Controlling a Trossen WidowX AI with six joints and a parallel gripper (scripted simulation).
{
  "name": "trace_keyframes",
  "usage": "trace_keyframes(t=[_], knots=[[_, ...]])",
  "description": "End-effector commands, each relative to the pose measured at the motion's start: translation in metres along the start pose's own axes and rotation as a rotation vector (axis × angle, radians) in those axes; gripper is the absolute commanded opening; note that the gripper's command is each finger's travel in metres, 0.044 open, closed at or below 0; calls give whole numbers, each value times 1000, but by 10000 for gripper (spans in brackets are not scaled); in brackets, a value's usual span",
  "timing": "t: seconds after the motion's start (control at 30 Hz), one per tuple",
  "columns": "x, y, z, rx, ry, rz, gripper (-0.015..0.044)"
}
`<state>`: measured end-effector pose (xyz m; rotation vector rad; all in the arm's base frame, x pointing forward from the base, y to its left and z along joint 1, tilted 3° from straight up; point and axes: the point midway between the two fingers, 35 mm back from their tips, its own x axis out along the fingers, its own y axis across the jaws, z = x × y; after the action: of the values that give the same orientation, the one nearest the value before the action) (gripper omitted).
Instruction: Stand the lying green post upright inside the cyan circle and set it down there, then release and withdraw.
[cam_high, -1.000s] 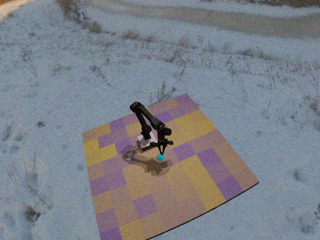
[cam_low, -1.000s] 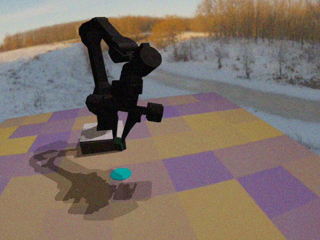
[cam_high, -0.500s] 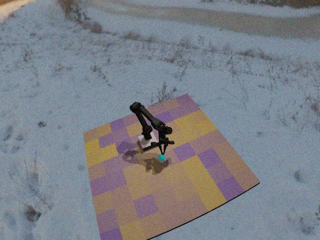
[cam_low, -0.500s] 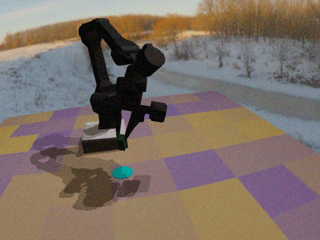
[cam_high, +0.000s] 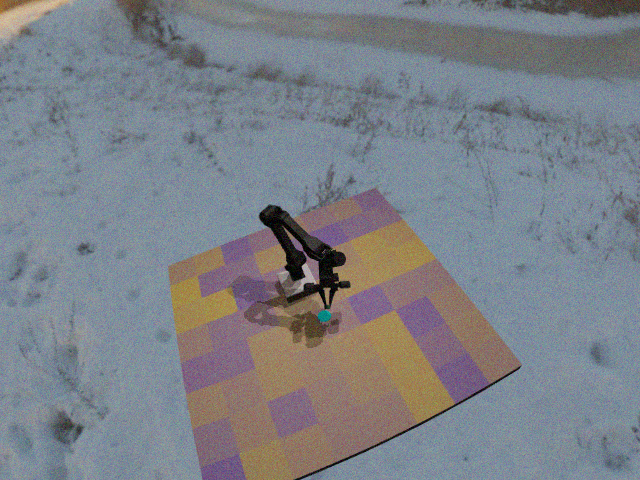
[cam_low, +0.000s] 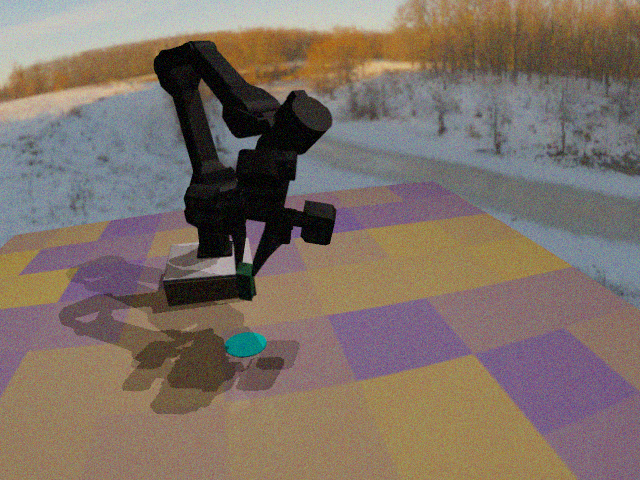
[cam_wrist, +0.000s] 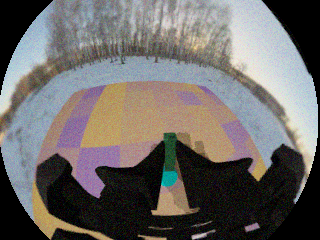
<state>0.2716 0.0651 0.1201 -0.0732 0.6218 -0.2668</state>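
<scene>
Overhead, the gripper (cam_high: 327, 304) points down just above the cyan circle (cam_high: 324, 316). The green post (cam_high: 327, 307) shows only as a speck at the fingertips, too small here to judge its tilt. Arm shadow lies on the patchwork mat (cam_high: 439, 330) beside the circle.

From the exterior view, the gripper (cam_low: 247, 268) is closed on the green post (cam_low: 246, 281), which hangs near upright below the fingertips, clear of the mat (cam_low: 465, 289). The cyan circle (cam_low: 246, 344) sits below and toward the camera from the post. Its top end is pinched; the lower end is free, and I can't say how closely it lines up over the circle.

At the wrist, the green post (cam_wrist: 170, 147) runs straight out between the dark fingers, with the cyan circle (cam_wrist: 170, 178) overlapping its near part. The post looks rigid, small and light. Its flat faces should hold under a narrow pinch, but a hold this near the end may let it swing. Actual finger contact is hidden.
</scene>
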Motion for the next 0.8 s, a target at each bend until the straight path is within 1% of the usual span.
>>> trace_keyframes(t=[0.0,0.77], knots=[[-2,0,0,-2,-25,-3,23],[-11,-1,-2,36,-164,-14,23]])
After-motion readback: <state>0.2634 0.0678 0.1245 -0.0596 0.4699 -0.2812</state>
